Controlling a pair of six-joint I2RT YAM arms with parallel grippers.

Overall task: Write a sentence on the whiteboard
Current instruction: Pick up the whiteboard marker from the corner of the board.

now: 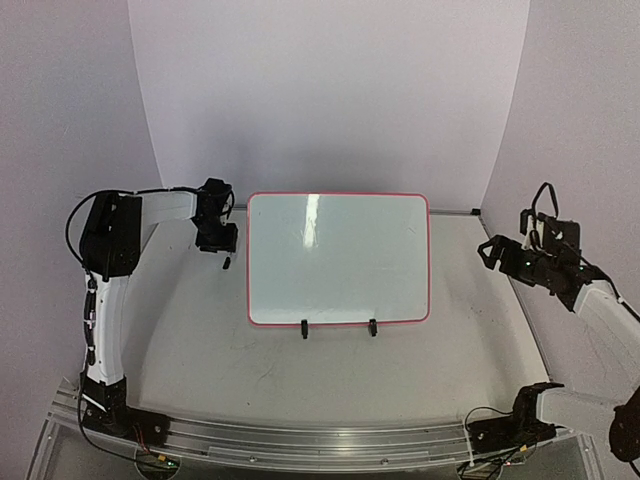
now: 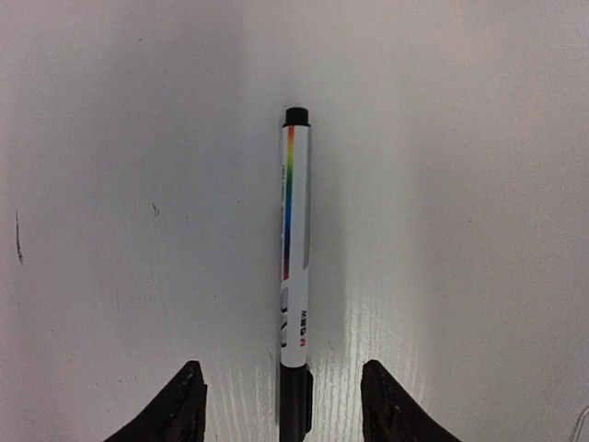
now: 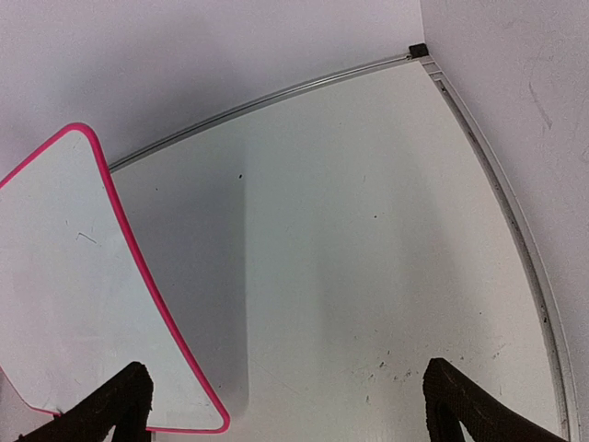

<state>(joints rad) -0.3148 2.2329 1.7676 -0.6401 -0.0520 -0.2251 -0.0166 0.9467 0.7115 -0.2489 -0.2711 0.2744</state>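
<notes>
Straddles marker pen on desk by whiteboard's left edge with left gripper spread, holds right gripper wide apart near desk's right edge.

On the pen you saw small black and red print near its lower end, too small to read surely. On the whiteboard nothing was readable.

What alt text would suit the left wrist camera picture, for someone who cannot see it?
A white marker pen with a rainbow stripe and black ends lies on the pale table, pointing straight away from the camera. The two dark fingertips of the left pincer stand apart on either side of its near end, not touching it.
</notes>
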